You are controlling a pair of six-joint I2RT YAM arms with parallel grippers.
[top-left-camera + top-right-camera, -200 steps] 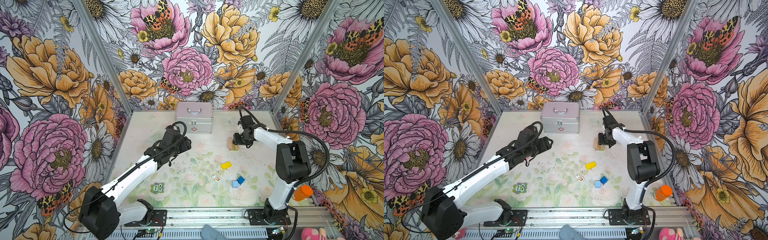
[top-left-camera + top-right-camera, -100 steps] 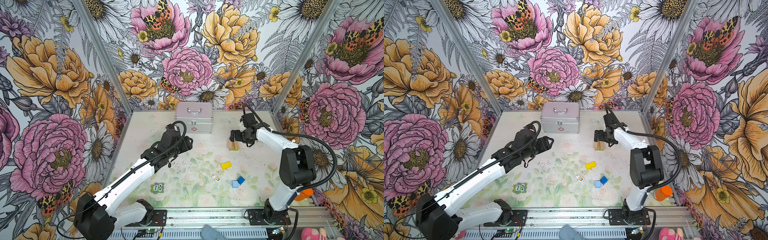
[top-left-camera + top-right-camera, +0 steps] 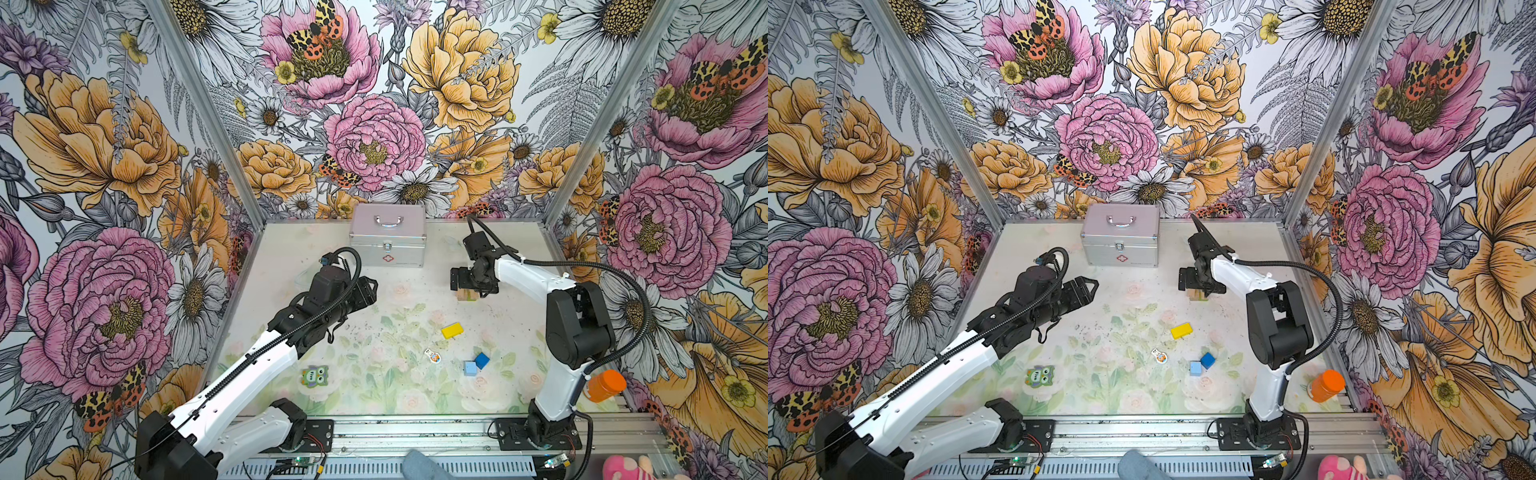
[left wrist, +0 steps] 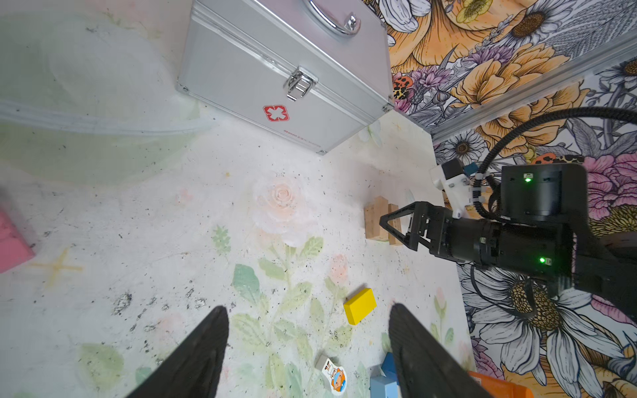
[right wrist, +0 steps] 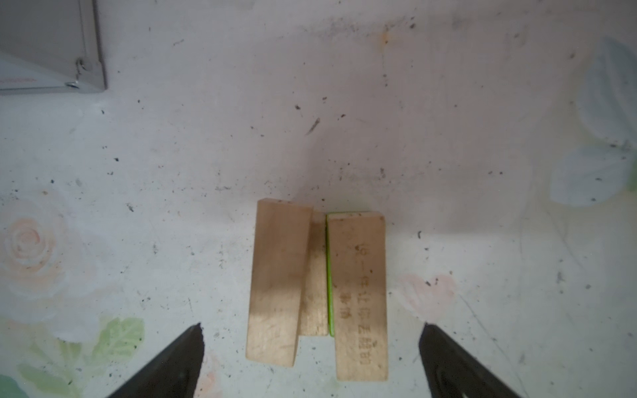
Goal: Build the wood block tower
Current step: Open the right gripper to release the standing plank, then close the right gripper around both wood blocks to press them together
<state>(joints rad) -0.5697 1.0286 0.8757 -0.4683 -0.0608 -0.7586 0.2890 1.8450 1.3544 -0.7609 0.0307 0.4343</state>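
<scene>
right claw (image 5: 312, 326) hangs over the back right of the worktop (image 3: 374, 399), jaws spread wide, gripping nothing. directly under it, between its two fingers and touching neither, lie the tan blocks (image 5: 279, 282). they rest side by side, with a green edge (image 5: 330, 275) showing in the seam (the piece it belongs to is mostly hidden). left claw (image 4: 307, 308) is well apart to the left, jaws parted, empty. loose nearer the front: yellow block (image 3: 452, 330), and a dark blue cube (image 3: 482, 360) just beside a light blue cube (image 3: 470, 368). silver case (image 3: 388, 241) stands at the back wall.
</scene>
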